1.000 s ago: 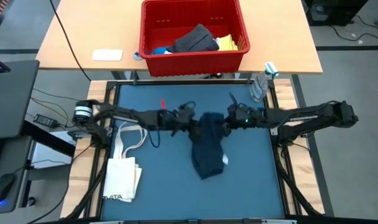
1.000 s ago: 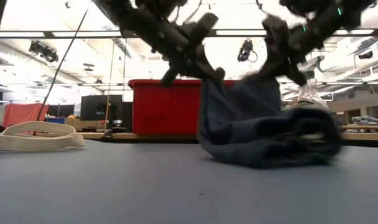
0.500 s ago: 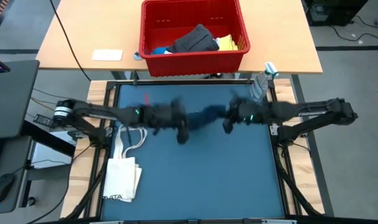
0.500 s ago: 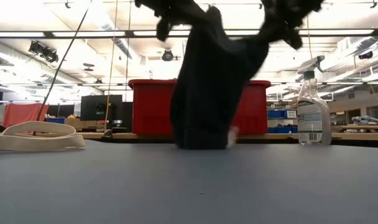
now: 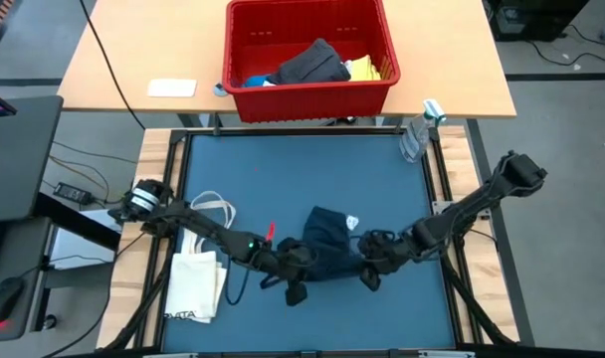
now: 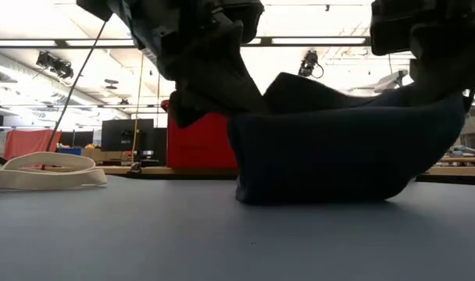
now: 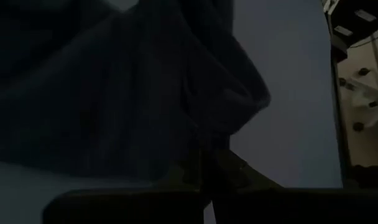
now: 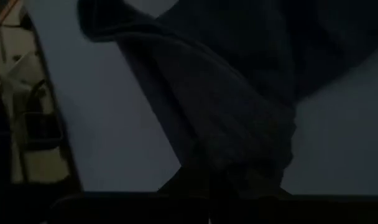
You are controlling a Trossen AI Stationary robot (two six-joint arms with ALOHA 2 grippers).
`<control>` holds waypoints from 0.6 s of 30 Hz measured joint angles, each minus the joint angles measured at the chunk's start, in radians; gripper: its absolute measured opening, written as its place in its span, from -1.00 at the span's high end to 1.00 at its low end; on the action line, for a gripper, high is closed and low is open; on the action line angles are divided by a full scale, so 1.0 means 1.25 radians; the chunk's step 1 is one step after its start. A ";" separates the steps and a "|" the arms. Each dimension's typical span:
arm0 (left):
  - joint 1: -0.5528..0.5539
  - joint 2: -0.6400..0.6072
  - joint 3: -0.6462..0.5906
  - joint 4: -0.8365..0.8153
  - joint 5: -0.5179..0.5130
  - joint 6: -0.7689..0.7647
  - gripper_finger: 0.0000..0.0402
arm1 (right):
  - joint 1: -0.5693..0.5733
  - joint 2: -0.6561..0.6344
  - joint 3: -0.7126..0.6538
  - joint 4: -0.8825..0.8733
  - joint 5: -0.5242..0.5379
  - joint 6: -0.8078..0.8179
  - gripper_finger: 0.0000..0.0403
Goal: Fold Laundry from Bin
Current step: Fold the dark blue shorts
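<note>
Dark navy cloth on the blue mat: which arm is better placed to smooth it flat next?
Probably neither alone: the left gripper and right gripper flank the dark navy cloth on opposite sides, equally close, so both suit.

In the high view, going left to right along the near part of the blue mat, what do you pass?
Cream tote bag → left hand → dark navy cloth, held between the two hands → right hand.
</note>
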 joint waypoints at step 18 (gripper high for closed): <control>0.330 -0.040 -0.006 -0.098 0.005 0.060 0.97 | -0.413 0.019 -0.073 -0.023 -0.035 -0.085 0.93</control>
